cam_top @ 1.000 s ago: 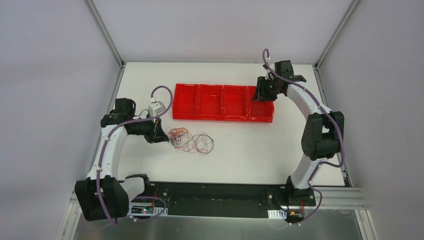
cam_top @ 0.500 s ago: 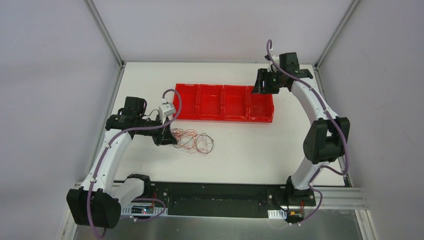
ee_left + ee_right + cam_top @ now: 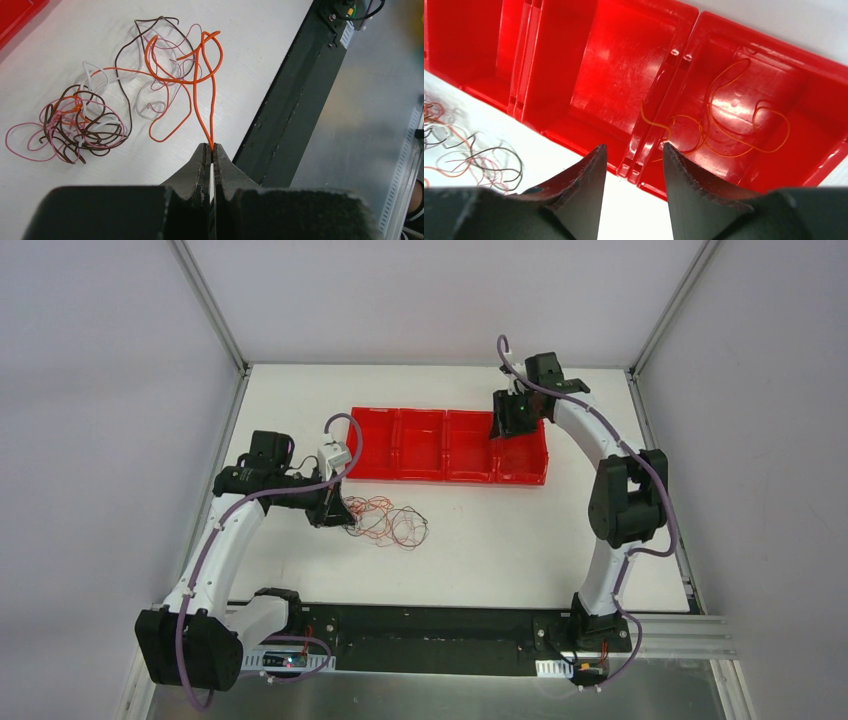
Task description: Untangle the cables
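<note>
White surface (image 3: pixel 520 540) carries the cables (image 3: pixel 82 125); left hand (image 3: pixel 210 148) pinches the orange cable (image 3: pixel 213 105), so pulling may tighten the knot; right hand (image 3: pixel 633 148) hangs open, empty

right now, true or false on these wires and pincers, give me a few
1. The left pincer is shut on an orange wire. True.
2. The right pincer grips a wire. False: it is open with nothing between its fingers, above the red tray.
3. A yellowish wire lies in the tray's end compartment on the right arm's side. True; part of it drapes over the divider.
4. The tangle sits inside the tray. False: it lies on the white table, in front of the tray.
</note>
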Robot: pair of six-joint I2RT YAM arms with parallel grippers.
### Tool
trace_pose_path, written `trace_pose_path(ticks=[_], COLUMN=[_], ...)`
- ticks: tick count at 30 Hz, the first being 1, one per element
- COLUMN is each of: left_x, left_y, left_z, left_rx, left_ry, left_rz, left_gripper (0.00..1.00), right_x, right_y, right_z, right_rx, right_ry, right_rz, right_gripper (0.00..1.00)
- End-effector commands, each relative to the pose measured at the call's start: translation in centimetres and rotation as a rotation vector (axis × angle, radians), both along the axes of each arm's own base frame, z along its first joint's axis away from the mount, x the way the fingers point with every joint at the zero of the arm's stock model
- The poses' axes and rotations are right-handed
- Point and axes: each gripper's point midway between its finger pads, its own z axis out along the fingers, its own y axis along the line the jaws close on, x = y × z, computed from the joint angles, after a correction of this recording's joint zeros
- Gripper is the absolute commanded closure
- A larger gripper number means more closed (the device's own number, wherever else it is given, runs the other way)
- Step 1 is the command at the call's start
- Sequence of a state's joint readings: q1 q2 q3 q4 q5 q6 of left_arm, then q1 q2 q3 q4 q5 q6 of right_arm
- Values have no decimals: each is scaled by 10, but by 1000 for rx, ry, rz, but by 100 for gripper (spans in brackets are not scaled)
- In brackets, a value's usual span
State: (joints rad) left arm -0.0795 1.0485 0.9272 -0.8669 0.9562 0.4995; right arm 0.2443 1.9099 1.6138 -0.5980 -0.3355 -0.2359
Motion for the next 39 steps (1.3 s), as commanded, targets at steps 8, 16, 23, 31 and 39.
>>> trace_pose_path(ticks=[8,16,23,31,39], left_x=[2,-1,0,2,4], left_y=[0,3,3,4,4], left_z=[-1,-9,-11,-11,-9], left_rx=[10,26,27,35,39], left_ry=[-13,-9,-5,-10,-19], left_rz=[7,5,3,5,8], left_gripper=[100,100,100,100,100], right_x=[35,34,29,24,18], right_y=[-7,-2,0,-2,-9], right_z=[7,-3,-13,-24,-13], right_rx=[-147,-147,-158,-184,-201], right_ry=[-207,-184,-165,-140,-143], right_rz=[54,99,133,161,170], right_gripper=[54,60,63,78,100])
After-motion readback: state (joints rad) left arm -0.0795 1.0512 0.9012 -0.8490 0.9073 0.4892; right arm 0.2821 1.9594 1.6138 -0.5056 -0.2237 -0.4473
